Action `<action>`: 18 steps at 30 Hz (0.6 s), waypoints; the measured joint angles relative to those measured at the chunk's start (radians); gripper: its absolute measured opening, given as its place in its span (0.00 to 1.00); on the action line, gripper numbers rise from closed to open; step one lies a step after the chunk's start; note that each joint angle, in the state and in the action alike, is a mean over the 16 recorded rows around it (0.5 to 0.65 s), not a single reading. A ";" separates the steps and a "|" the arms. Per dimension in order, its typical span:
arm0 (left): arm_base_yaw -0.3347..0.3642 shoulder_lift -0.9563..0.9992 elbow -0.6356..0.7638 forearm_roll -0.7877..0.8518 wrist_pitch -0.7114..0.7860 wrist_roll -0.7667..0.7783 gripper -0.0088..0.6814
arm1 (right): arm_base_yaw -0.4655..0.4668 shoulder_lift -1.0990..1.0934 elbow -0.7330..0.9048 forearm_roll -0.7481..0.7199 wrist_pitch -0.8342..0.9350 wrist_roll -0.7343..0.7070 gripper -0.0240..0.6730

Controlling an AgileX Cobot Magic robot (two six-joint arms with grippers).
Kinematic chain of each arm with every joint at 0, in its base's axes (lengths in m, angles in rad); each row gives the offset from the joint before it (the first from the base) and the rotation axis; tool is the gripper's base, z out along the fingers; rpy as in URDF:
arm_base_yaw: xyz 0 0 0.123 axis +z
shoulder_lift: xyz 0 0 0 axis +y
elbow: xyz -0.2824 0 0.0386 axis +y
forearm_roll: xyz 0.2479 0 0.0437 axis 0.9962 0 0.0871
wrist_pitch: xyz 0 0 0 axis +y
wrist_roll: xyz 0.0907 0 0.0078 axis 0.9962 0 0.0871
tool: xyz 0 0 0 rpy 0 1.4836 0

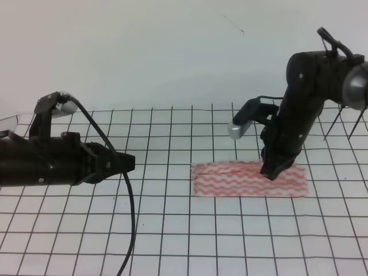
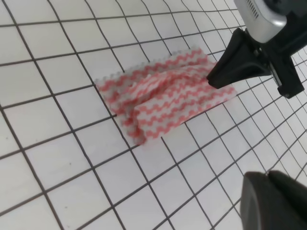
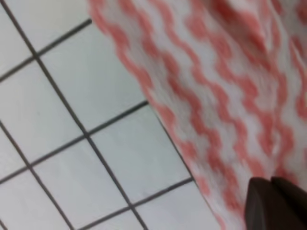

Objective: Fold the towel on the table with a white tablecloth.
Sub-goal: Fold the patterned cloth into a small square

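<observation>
The towel [image 1: 248,179], pink-red and white with wavy stripes, lies on the table's white tablecloth [image 1: 172,241] right of centre. In the left wrist view the towel [image 2: 163,93] shows raised creases running toward the right gripper. My right gripper [image 1: 269,172] points steeply down with its tip on the towel's right part, fingers [image 3: 276,203] together and pinching the cloth. Its black wedge [image 2: 213,78] touches the towel's far side. My left gripper [image 1: 130,161] hovers over the bare grid well left of the towel, fingers [image 2: 273,201] shut and holding nothing.
The black cable [image 1: 127,207] of the left arm hangs down toward the table's front edge. A silver wrist camera [image 1: 241,125] sticks out left of the right arm. Thin dark stand legs [image 1: 336,123] rise at the far right.
</observation>
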 joint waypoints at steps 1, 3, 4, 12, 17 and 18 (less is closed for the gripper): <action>0.000 0.000 0.000 0.000 0.000 0.000 0.01 | -0.003 -0.001 0.000 -0.010 0.001 0.009 0.03; 0.000 0.000 0.000 0.000 0.001 0.000 0.01 | -0.008 -0.002 0.000 -0.028 0.004 0.026 0.03; 0.000 0.000 0.000 0.000 0.001 0.000 0.01 | -0.011 -0.002 0.000 -0.035 0.006 0.033 0.03; 0.000 0.000 0.000 -0.001 0.002 0.000 0.01 | -0.019 -0.001 0.000 -0.032 0.005 0.043 0.03; 0.000 0.000 0.000 -0.001 0.002 0.000 0.01 | -0.019 0.008 0.000 -0.024 0.004 0.044 0.03; 0.000 0.000 0.000 -0.001 0.002 0.000 0.01 | -0.019 0.010 0.000 -0.026 0.003 0.045 0.03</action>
